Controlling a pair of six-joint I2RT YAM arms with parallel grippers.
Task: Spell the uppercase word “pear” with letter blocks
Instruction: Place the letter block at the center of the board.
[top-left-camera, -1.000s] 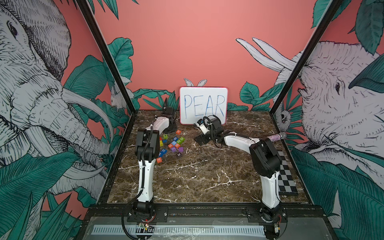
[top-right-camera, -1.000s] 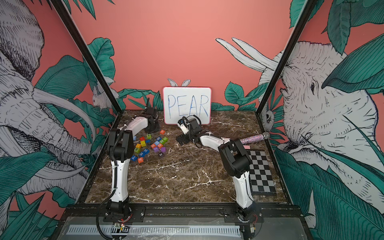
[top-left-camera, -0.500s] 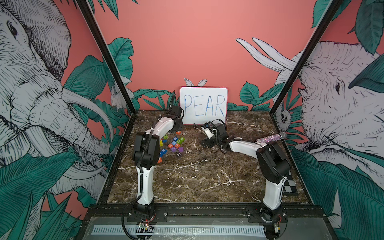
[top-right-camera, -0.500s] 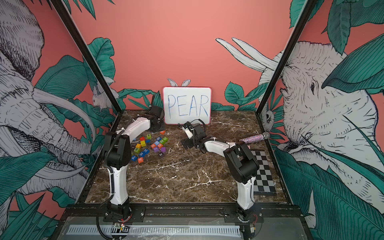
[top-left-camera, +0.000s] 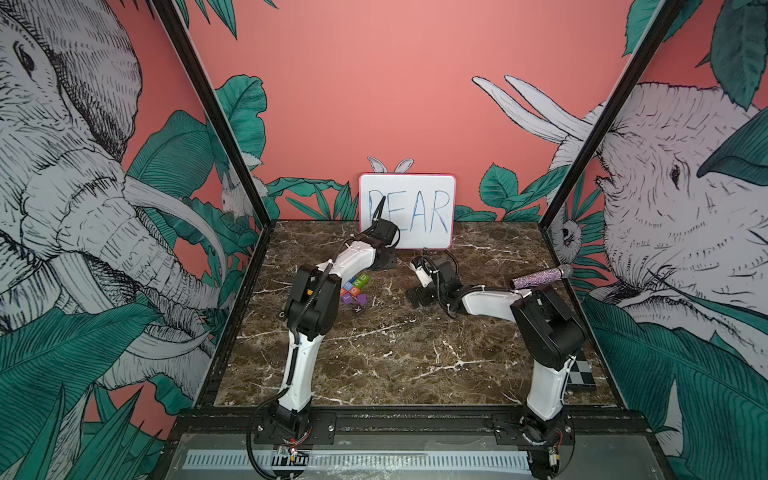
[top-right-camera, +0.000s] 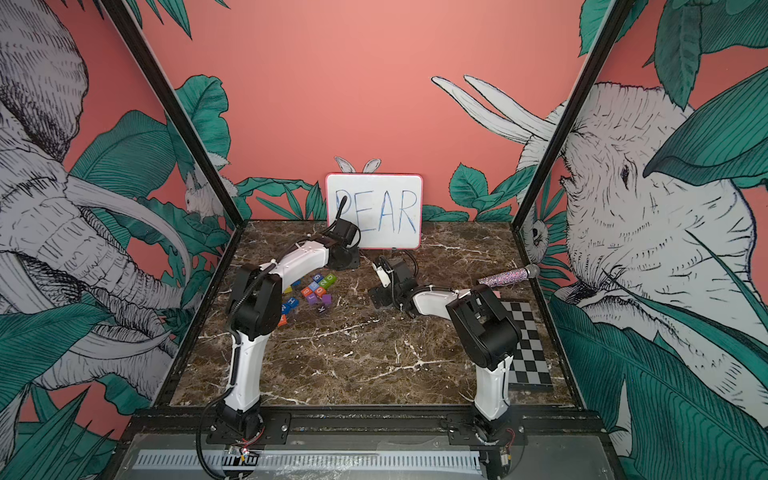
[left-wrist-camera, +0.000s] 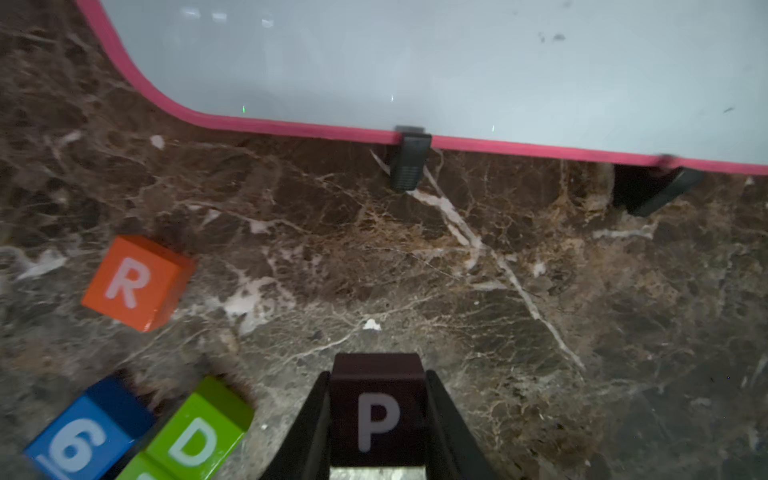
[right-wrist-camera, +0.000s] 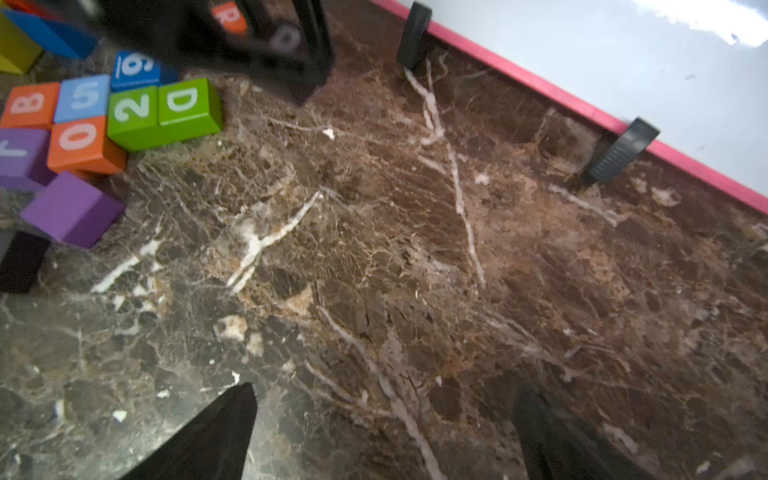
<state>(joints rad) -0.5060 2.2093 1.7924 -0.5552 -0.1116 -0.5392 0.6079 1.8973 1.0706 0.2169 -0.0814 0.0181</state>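
Left pincer (left-wrist-camera: 378, 376) now nearer whiteboard (left-wrist-camera: 457, 62), P block (left-wrist-camera: 377, 419) clamped between fingers (left-wrist-camera: 311, 428); right pincer (right-wrist-camera: 386, 388) apart.

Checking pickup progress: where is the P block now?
Left wrist view: the P block is clamped between the jaws of the left gripper, in front of the whiteboard, the orange R block nearby.
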